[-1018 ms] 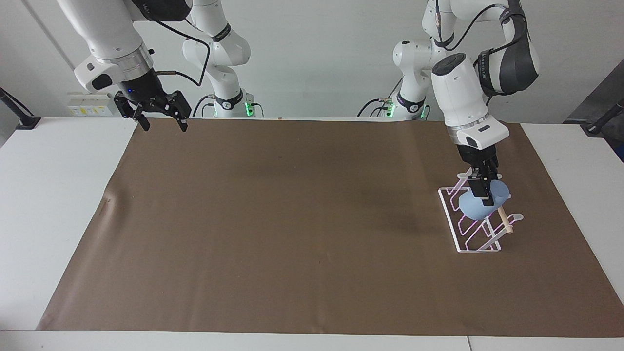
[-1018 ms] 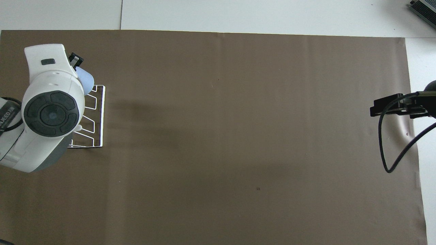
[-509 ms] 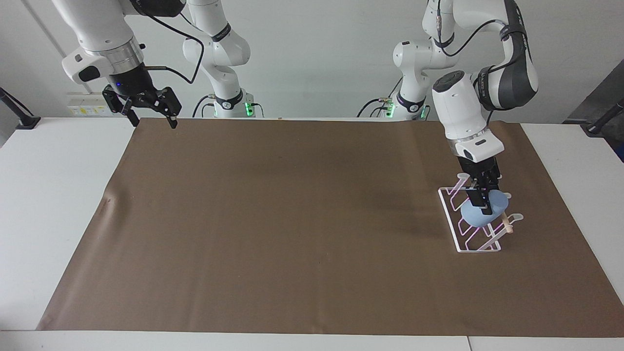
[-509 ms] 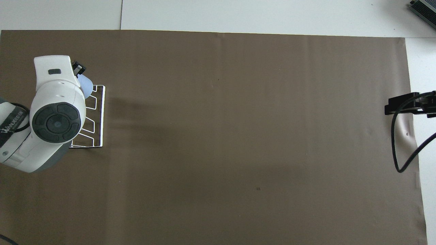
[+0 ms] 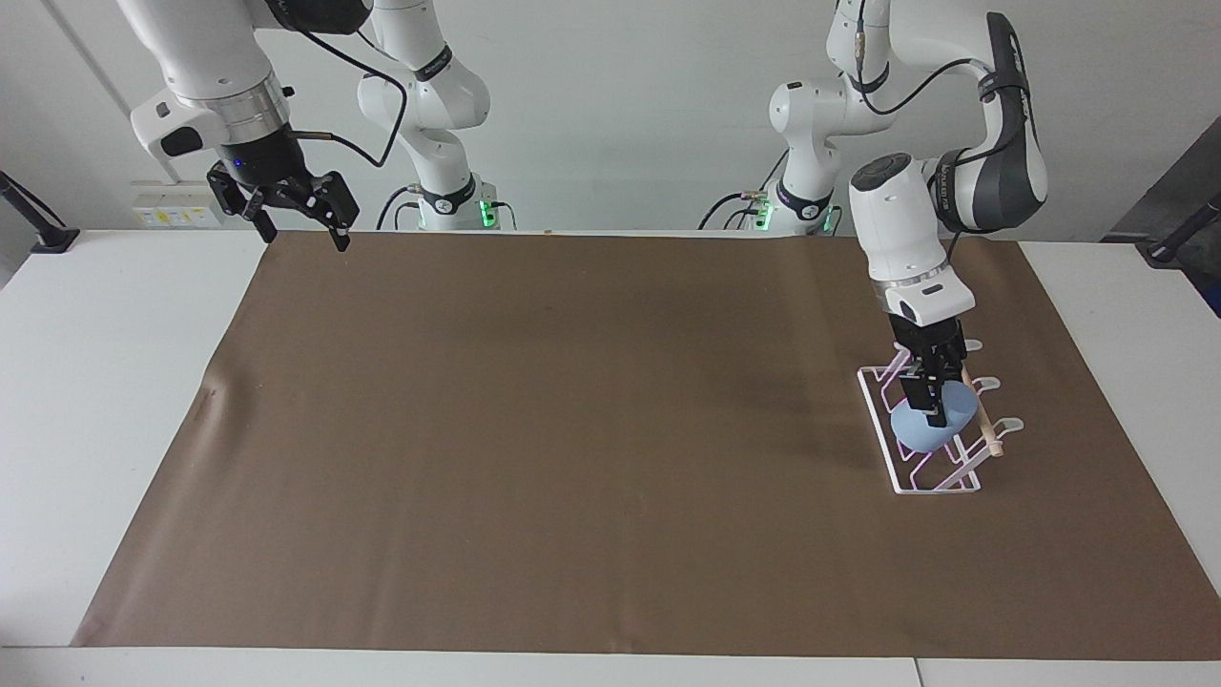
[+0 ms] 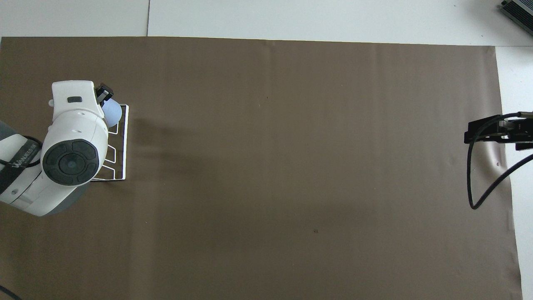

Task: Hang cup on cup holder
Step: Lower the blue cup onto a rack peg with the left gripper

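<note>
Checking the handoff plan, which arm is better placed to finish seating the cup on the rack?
Left. Its end effector is shut on the cup over the cup holder. The right end effector waits raised above the right arm's end of the table.

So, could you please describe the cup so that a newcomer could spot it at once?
On the brown mat, at the left arm's end, stands a white wire cup holder. The left gripper holds the cup among its prongs: a small, plain, light-blue, handleless tumbler, the only coloured object there.

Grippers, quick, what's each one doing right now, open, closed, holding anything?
Left gripper: closed on the cup, down among the prongs of the cup holder.
Right gripper: open, holding nothing, waiting up over the table's edge.
</note>
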You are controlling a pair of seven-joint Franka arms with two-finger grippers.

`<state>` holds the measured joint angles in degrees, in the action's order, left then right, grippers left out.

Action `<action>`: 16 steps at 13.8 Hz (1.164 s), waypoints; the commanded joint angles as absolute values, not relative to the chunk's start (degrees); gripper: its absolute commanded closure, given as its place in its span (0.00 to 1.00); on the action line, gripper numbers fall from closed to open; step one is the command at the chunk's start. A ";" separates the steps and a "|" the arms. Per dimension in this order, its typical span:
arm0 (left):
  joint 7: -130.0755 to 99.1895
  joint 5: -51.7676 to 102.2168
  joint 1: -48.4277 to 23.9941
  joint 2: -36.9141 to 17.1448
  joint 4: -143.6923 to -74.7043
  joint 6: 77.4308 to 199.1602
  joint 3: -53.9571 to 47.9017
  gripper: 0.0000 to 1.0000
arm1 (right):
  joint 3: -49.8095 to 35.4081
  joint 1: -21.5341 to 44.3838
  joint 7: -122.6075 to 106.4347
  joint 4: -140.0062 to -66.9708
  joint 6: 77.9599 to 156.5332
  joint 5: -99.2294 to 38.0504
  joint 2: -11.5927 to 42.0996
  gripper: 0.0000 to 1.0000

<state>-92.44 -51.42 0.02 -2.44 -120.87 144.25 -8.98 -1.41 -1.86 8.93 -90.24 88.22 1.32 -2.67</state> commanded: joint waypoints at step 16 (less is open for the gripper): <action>-92.81 -52.91 1.05 -1.23 -121.55 145.28 -9.49 0.12 | -0.88 -1.06 7.47 -92.02 89.38 1.23 -4.04 0.00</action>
<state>-92.60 -51.48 0.79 -2.08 -121.15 144.56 -9.45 -1.45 -1.80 8.77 -90.56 88.24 1.32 -3.00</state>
